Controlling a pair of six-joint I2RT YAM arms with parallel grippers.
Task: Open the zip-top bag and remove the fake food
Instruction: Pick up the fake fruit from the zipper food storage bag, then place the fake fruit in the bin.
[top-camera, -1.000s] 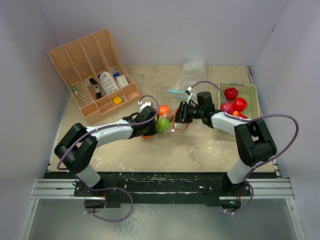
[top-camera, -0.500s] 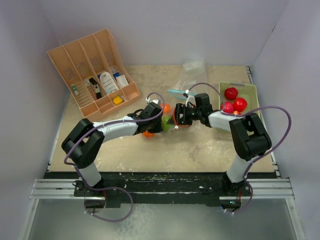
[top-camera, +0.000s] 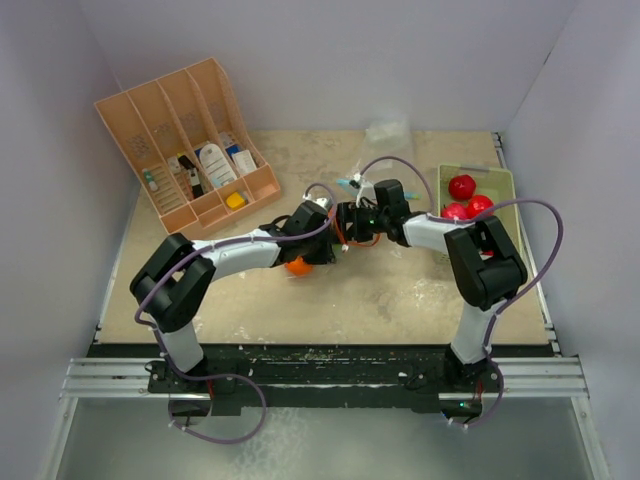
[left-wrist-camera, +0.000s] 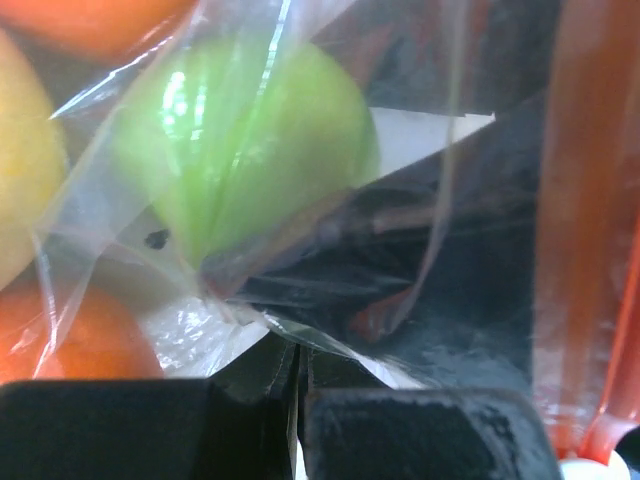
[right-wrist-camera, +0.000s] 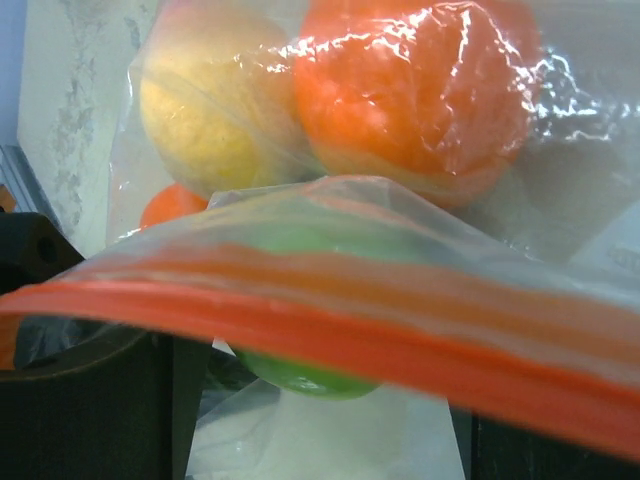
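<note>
The clear zip-top bag with an orange zip strip hangs between my two grippers at the table's middle. My left gripper is shut on a fold of the bag's film, just below a green fruit. Orange and yellow fruits sit beside it in the bag. My right gripper is open at the bag's mouth, its fingers wide apart either side of the green fruit. Yellow and orange fruits lie beyond. One orange fruit shows under the left arm.
A pale green tray at the right holds red fruits. A tan divided organizer with small items stands at the back left. Another crumpled clear bag and a teal item lie behind the grippers.
Both grippers have moved toward each other. The right gripper moved left into the bag's mouth. The green fruit is now hidden in the top view.
</note>
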